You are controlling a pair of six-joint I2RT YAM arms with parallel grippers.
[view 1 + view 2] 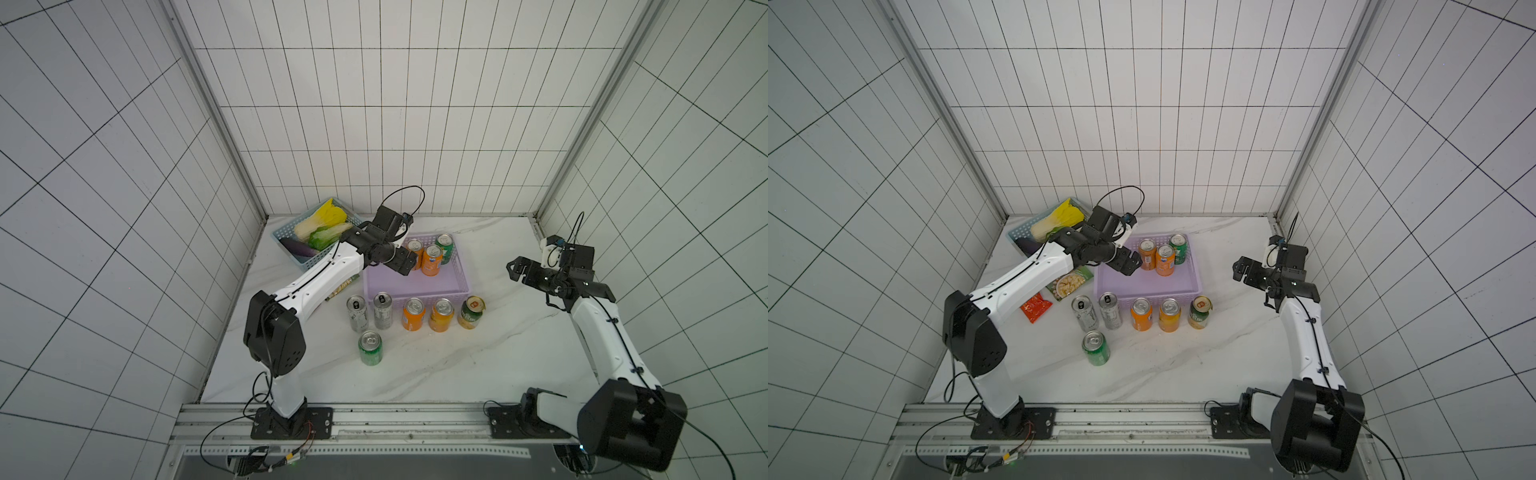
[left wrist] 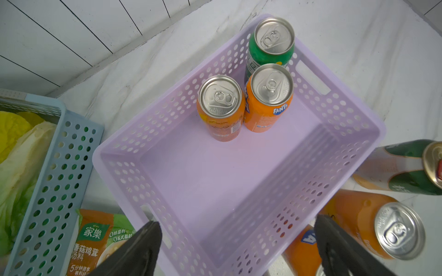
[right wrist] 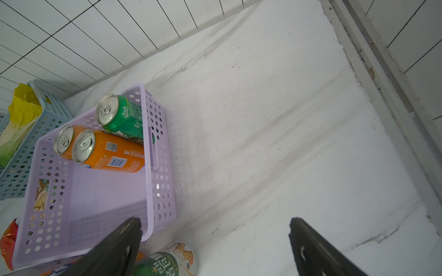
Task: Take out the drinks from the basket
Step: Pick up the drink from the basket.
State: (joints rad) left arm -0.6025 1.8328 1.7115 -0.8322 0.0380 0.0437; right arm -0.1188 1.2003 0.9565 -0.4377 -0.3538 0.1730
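White tiled walls enclose a marbled white surface [image 1: 457,374]. Toward the back sits the lilac basket [image 1: 415,293], its floor mostly bare. Three cans stand upright along its back wall, toward the right end: a Fanta can [image 1: 432,261], a plain orange can [image 1: 414,248] just beside it, and a green can [image 1: 445,247] in the corner behind the Fanta can. The left wrist view shows this trio bunched close, silver tops up.

Just in front of the basket's near wall, five cans stand in a row on the surface. Two silver cans [image 1: 356,312] are on the left, two orange cans [image 1: 413,313] in the middle and a green-and-gold can [image 1: 471,311] on the right. A lone green can [image 1: 370,347] stands nearer the front, ahead of the silver ones.

The left gripper [image 1: 409,266] hangs over the basket's left end, spread wide with nothing in it, apart from the cans. In its wrist view the black fingers [image 2: 143,241] frame the bare basket floor. The right gripper [image 1: 515,270] hovers above bare surface well to the right of the basket, also wide and empty.

A blue basket [image 1: 291,253] of leafy vegetables sits in the back left corner. In a top view a green packet [image 1: 1069,282] and a red packet [image 1: 1036,307] lie flat left of the lilac basket, by the left arm.
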